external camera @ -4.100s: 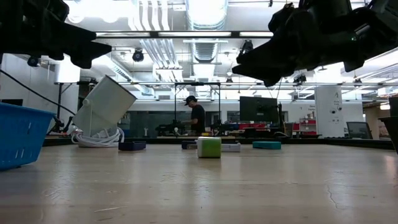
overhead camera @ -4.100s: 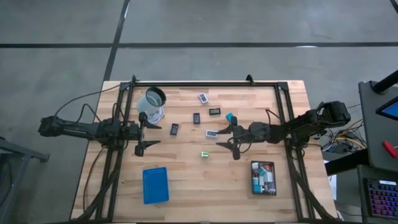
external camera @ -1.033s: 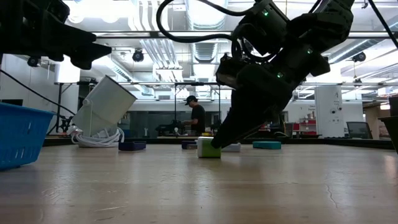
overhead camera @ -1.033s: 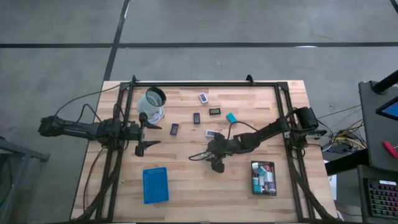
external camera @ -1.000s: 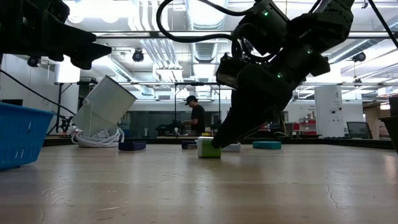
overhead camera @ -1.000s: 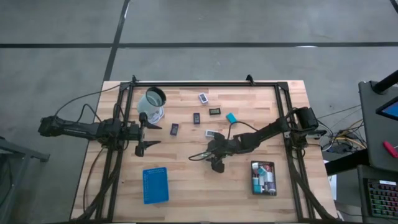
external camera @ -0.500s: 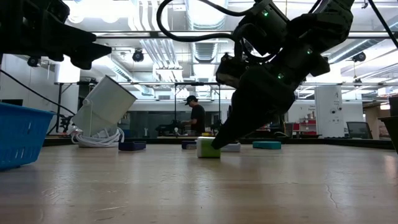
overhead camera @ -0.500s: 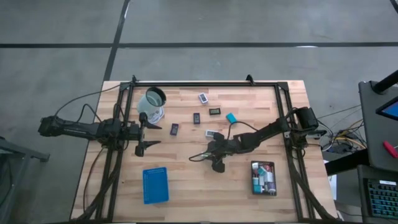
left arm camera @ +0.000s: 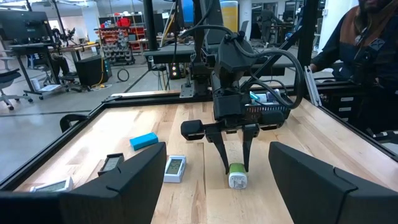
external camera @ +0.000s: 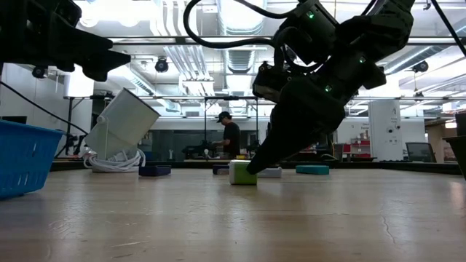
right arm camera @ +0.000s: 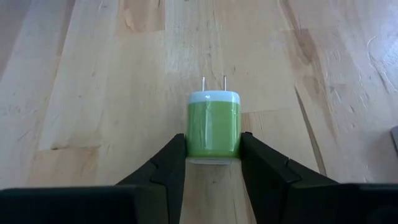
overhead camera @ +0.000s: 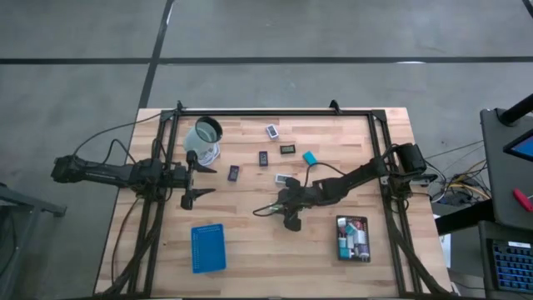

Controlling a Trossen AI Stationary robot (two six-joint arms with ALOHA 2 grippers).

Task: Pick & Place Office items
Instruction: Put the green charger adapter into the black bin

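A small green block (right arm camera: pixel 213 124) with a white end and two metal prongs lies flat on the table near its middle (external camera: pixel 242 173). My right gripper (right arm camera: pixel 213 138) reaches in from the table's right and is shut on it (overhead camera: pixel 272 208). My left gripper (overhead camera: pixel 196 177) waits open at the table's left side, level and above the wood. Other office items lie flat on the far half: a teal block (overhead camera: pixel 309 157) and several small dark or white rectangles (overhead camera: pixel 263 157). My right gripper pinches the green block's two long sides (right arm camera: pixel 191 146) between its two fingers, at the end away from the prongs. The fingers (left arm camera: pixel 224 163) slant down from the table's right and run along the block. The block lies on the wood, prongs toward the table's left.
A clear round cup (overhead camera: pixel 206 137) lies tipped at the far left. A blue tray (overhead camera: pixel 208 247) stands near the front left, and a black tray (overhead camera: pixel 341 223) with several items at the front right. A black frame (overhead camera: pixel 275 112) runs along the table's edges.
My right gripper has moved down and across and drawn its fingers in on the green block. The block has slid a little on the table and stays flat on the wood.
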